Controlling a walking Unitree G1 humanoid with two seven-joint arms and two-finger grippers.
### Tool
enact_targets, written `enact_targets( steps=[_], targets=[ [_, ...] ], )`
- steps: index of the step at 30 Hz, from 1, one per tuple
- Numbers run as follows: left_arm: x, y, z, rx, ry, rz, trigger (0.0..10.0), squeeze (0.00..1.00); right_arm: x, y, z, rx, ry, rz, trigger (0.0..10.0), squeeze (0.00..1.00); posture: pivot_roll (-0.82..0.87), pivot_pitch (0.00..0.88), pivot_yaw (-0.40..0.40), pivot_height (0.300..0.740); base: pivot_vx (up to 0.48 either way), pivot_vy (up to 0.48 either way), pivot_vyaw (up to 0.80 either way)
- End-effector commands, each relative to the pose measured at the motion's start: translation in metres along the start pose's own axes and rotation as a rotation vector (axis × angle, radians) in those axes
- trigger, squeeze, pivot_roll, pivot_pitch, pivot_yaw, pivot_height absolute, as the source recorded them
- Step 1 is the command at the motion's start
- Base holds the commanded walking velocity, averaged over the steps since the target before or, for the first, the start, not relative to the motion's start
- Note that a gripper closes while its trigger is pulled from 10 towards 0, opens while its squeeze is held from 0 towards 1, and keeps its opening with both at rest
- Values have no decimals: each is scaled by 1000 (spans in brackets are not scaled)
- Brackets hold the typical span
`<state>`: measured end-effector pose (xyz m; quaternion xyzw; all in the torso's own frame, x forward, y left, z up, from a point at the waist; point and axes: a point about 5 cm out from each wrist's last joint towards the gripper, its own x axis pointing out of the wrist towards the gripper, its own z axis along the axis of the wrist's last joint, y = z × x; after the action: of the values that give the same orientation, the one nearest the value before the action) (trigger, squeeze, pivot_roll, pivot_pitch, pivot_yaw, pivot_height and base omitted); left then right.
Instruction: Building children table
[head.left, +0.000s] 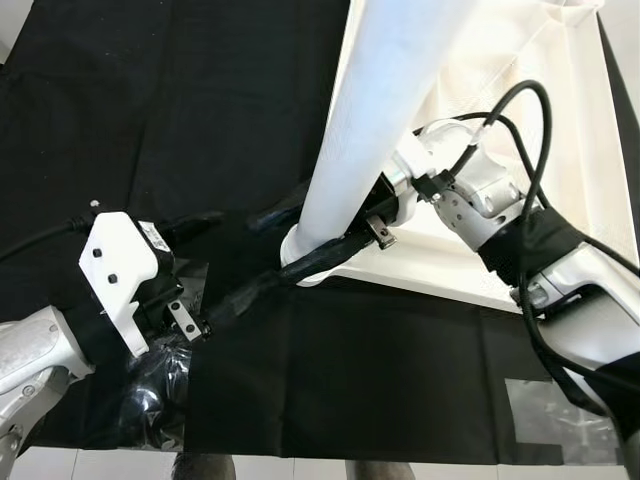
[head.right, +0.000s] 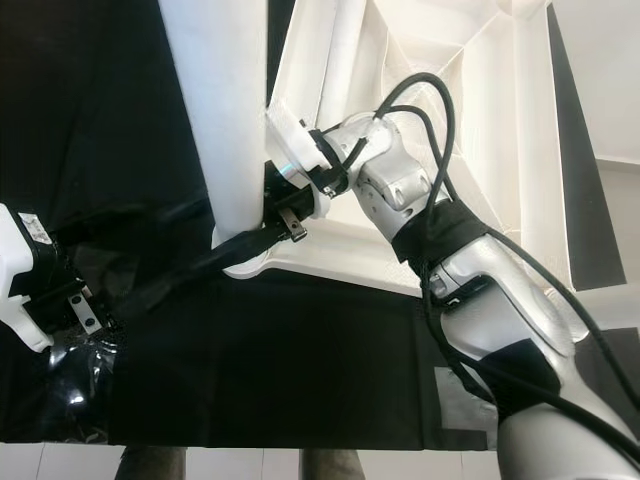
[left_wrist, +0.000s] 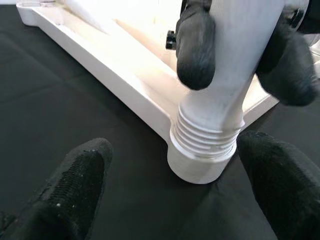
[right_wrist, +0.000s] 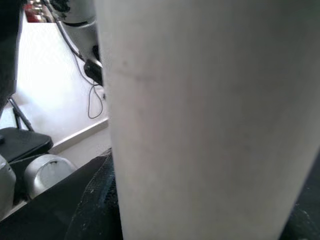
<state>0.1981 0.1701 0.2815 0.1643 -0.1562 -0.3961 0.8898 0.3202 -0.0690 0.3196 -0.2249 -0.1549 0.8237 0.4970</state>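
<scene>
Right hand (head.left: 372, 215) grips table leg (head.left: 375, 110) in corner socket (left_wrist: 200, 167).

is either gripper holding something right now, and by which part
The right gripper clamps the white plastic table leg just above its threaded end. The left gripper is open beside the corner socket, holding nothing.

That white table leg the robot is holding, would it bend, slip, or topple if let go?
The white table leg looks like rigid plastic, so probably stiff and light. Its smooth surface may slip in the right hand. With threads still exposed above the corner socket, it might tip if released.
</scene>
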Motion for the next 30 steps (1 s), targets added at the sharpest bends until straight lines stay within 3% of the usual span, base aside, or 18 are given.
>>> enact_targets(
  steps=[1,2,7,8,9,10,12,13,14,16,23,30],
  targets=[
    [1,4,-4,9,5,2,10000,0,-9,25,-50,222,200,-160,10000,0,147,514,-163,740,0,0,0],
    [3,7,-5,14,1,10,10000,0,-6,29,-54,263,231,-247,10000,0,142,505,-163,740,0,0,0],
    [3,9,-6,16,-3,16,10000,0,-4,33,-58,310,262,-332,10000,0,140,500,-163,740,0,0,0],
    [3,12,-7,27,-6,25,10000,0,3,38,-74,424,314,-575,10000,0,133,459,-172,740,0,0,0],
    [3,15,-8,35,-11,36,10000,0,11,46,-92,485,369,-860,10000,0,128,433,-168,740,0,0,0],
    [4,18,-9,41,-15,42,10000,0,13,53,-102,520,415,-1054,10000,0,128,433,-168,740,0,0,0],
    [4,18,-9,41,-15,42,10000,0,13,53,-102,520,415,-1054,10000,0,128,433,-168,740,0,0,0],
    [5,21,-9,47,-25,46,10000,0,26,63,-110,529,417,-1195,10000,0,129,401,-152,740,0,0,0],
    [5,21,-9,47,-25,46,10000,0,26,63,-110,529,417,-1195,10000,0,129,401,-152,740,0,0,0],
    [10,23,-11,58,-43,40,10000,0,35,61,-117,477,364,-1337,10000,0,137,349,-136,740,0,0,0],
    [16,30,-8,89,-80,38,10000,0,32,39,-115,340,349,-1366,10000,0,142,310,-121,740,0,0,0],
    [16,33,-6,101,-93,41,10000,0,29,40,-107,327,412,-1459,10000,0,141,308,-113,740,0,0,0]
  ],
)
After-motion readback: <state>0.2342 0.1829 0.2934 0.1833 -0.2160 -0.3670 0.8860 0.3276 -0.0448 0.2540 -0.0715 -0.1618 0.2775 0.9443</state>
